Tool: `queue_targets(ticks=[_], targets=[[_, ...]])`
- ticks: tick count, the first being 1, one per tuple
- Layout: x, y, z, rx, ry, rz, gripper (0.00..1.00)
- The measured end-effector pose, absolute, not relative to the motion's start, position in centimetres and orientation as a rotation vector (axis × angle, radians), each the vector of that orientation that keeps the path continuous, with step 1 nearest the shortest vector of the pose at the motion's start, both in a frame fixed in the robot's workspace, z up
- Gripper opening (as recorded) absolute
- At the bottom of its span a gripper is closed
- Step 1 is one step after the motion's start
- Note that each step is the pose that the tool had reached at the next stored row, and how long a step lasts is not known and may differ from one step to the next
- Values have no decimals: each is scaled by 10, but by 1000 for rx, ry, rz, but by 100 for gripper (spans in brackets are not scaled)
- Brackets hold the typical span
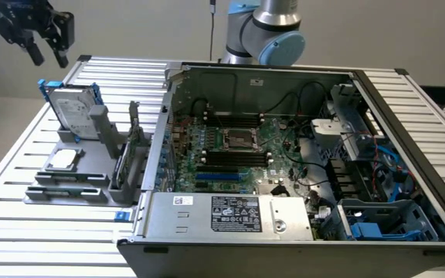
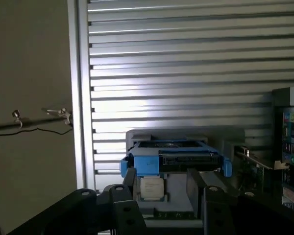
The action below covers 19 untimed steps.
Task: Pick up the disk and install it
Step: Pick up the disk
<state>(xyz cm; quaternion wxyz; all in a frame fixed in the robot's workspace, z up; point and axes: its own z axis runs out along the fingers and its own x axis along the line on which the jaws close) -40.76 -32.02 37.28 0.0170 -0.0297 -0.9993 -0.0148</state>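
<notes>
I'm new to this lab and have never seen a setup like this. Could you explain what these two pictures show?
This is a single robot arm working at a slatted metal table. One picture comes from a camera off the arm, overlooking the scene. The other comes from a camera on the arm's wrist, looking past its tool. The tool, a black two-fingered grasper, hangs open and empty, high at the exterior view's left. Lower down, apart from it, the disk, a silver hard drive in a blue frame, stands upright in a grey holder. The holder also carries a small silver chip and a thin circuit card. Beside it sits an open computer case, its circuit board exposed.
</notes>
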Motion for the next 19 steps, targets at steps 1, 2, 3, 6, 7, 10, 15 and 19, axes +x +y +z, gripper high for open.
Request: queue_targets(ticks=[1, 2, 3, 6, 7, 10, 15, 19], targets=[[-408, -320, 372, -123, -3105, -46, 53], [-408, -320, 372, -151, -3104, -47, 53], [-408, -320, 372, -178, -3103, -47, 53], [-409, -320, 371, -223, -3101, -48, 53], [-409, -320, 371, -205, -3102, -48, 53], [-409, -320, 371, -121, -3105, -46, 53], [-409, -320, 371, 21, -3106, -44, 53], [-409, -320, 371, 135, -3102, -42, 53]])
